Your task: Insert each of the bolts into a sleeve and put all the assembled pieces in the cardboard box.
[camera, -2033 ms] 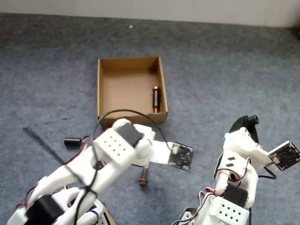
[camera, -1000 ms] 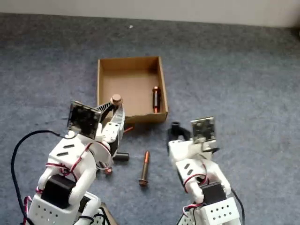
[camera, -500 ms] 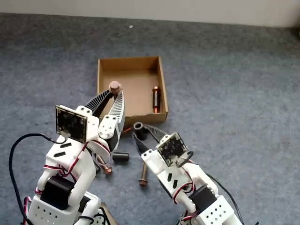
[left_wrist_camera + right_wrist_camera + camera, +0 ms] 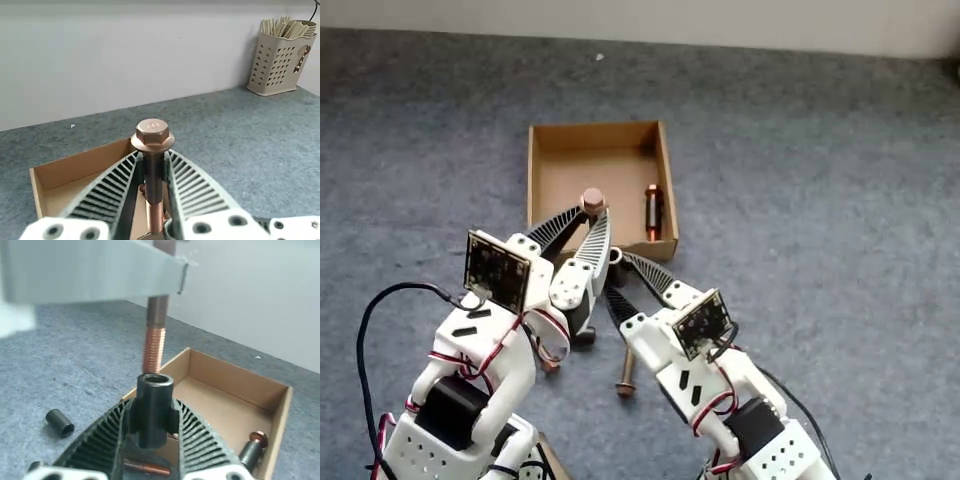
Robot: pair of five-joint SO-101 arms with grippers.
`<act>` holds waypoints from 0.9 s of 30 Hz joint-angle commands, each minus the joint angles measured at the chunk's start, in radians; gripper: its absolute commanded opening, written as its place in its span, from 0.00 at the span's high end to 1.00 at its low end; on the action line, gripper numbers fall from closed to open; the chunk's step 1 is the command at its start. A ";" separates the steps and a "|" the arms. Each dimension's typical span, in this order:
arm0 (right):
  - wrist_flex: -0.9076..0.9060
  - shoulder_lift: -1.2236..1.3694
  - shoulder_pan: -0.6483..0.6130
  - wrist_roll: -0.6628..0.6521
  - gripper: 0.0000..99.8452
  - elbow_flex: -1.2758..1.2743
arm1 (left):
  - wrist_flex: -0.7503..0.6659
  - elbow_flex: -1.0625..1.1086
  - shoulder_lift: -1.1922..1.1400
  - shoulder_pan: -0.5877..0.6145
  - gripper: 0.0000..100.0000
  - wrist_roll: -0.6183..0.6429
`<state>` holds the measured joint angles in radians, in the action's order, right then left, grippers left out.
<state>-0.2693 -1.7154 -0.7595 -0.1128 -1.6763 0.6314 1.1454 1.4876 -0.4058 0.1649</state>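
Observation:
My left gripper (image 4: pixel 592 212) is shut on a copper bolt (image 4: pixel 592 198), head up, shaft between the fingers (image 4: pixel 152 156). My right gripper (image 4: pixel 615 272) is shut on a black sleeve (image 4: pixel 152 407), held upright just in front of the cardboard box (image 4: pixel 533 190). The bolt's threaded end (image 4: pixel 154 352) hangs close to the sleeve's mouth but is still off to its side, not touching its rim. One assembled bolt-and-sleeve piece (image 4: pixel 653 212) lies inside the box by its right wall. A loose bolt (image 4: pixel 628 370) lies on the carpet between the arms.
A second black sleeve (image 4: pixel 60 422) lies on the carpet beside the left arm, and another bolt (image 4: pixel 550 365) peeks out under that arm. A beige slotted holder (image 4: pixel 277 55) stands far off by the wall. Grey carpet surrounds the box.
The left gripper lifted its bolt up toward the box's front edge. The right gripper brought the sleeve up close to it, but bolt tip and sleeve mouth do not yet meet.

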 commanded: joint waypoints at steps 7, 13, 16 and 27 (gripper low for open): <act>0.027 -0.028 -0.051 0.014 1.00 -0.154 | -0.012 -0.067 0.067 -0.012 0.99 0.123; 0.028 -0.030 -0.050 0.014 1.00 -0.154 | 0.052 -0.058 0.216 -0.013 0.99 0.121; 0.030 -0.031 -0.050 0.014 1.00 -0.154 | 0.048 -0.012 0.232 -0.013 0.99 0.121; 0.054 -0.031 -0.048 0.009 1.00 -0.154 | 0.048 0.051 0.237 -0.120 0.99 0.057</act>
<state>-0.2478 -1.7154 -0.7979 -0.1112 -1.6763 0.6851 1.1976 1.7100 -0.4948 0.2371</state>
